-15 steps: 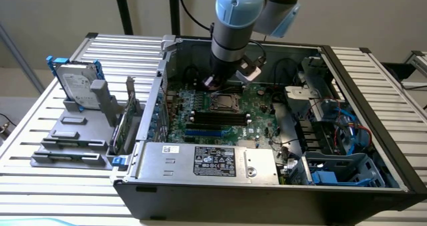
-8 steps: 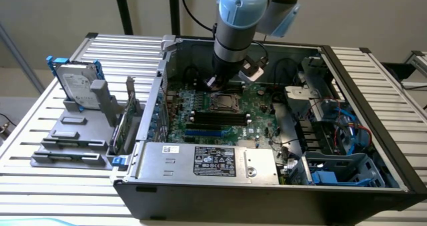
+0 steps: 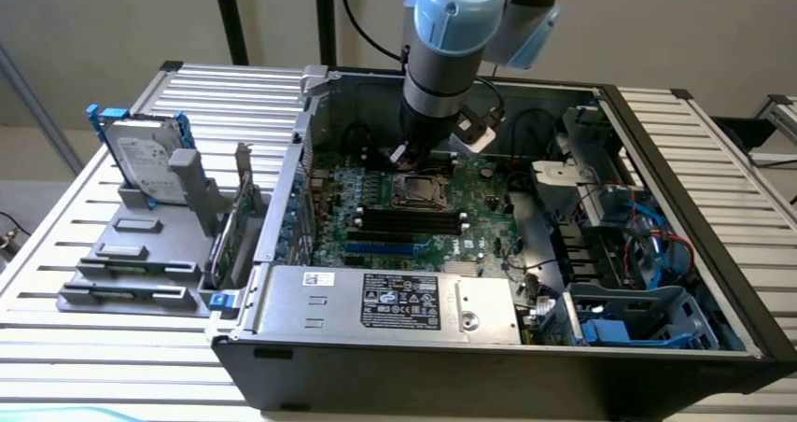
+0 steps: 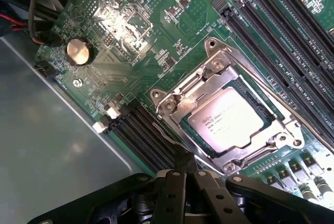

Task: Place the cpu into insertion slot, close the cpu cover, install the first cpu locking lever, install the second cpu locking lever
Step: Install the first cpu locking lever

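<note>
The cpu (image 4: 228,122) lies silvery face up in the insertion slot (image 3: 420,190) on the green motherboard (image 4: 156,20). The cpu cover (image 4: 206,89), a silvery frame with a square window, lies flat down over it. A thin dark locking lever (image 4: 166,136) runs along the socket's side nearest my gripper. A silvery lever (image 4: 261,85) runs along the opposite side. My gripper (image 4: 183,164) is shut, and its tip rests by the middle of the dark lever. In the exterior view the gripper (image 3: 408,156) hangs just behind the socket, inside the open computer case.
Black memory slots (image 4: 271,36) lie beside the socket, and a coin battery (image 4: 78,51) sits further off. The power supply (image 3: 386,301) fills the case's front. Drive cages and cables (image 3: 610,245) crowd the exterior view's right. A hard drive (image 3: 144,161) stands on a grey holder outside the case.
</note>
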{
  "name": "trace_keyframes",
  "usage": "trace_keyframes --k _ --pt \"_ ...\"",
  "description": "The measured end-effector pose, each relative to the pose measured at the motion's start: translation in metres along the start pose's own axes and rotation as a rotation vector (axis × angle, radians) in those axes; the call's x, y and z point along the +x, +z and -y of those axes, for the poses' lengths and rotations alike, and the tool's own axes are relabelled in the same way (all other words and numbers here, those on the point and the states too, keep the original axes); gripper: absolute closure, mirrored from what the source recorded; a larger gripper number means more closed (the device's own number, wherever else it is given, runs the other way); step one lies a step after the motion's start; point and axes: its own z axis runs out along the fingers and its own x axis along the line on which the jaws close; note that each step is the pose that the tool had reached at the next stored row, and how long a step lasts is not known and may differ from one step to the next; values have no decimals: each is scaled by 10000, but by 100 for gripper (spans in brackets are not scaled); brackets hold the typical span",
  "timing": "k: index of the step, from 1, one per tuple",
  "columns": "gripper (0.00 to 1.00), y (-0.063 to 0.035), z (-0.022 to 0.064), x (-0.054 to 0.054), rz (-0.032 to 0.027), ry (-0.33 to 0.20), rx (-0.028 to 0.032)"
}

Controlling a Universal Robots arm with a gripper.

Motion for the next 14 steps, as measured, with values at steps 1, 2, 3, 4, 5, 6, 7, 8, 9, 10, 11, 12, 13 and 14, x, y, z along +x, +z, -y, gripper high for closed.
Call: trace_keyframes --k 1,2,3,4,5,6,7,8,9,10,11,12,13,14 --pt "89 2 -6 6 3 -4 0" --pt "89 5 -12 11 5 -10 0" --pt "89 8 -18 16 8 -15 0" --pt "89 10 -24 21 10 -21 1" --pt "89 13 -30 27 13 -27 1" --pt "89 15 -36 33 16 -34 2" --pt "89 17 -43 38 19 -40 2" --pt "89 19 -49 44 22 -46 2" --pt "89 22 -55 49 25 -54 3" --pt "89 23 -62 55 29 -62 3" --pt "89 25 -69 62 33 -73 5" --pt "89 26 -76 67 38 -84 6" --pt "89 28 -83 73 43 -95 6" --pt "89 30 -90 79 47 -107 7"
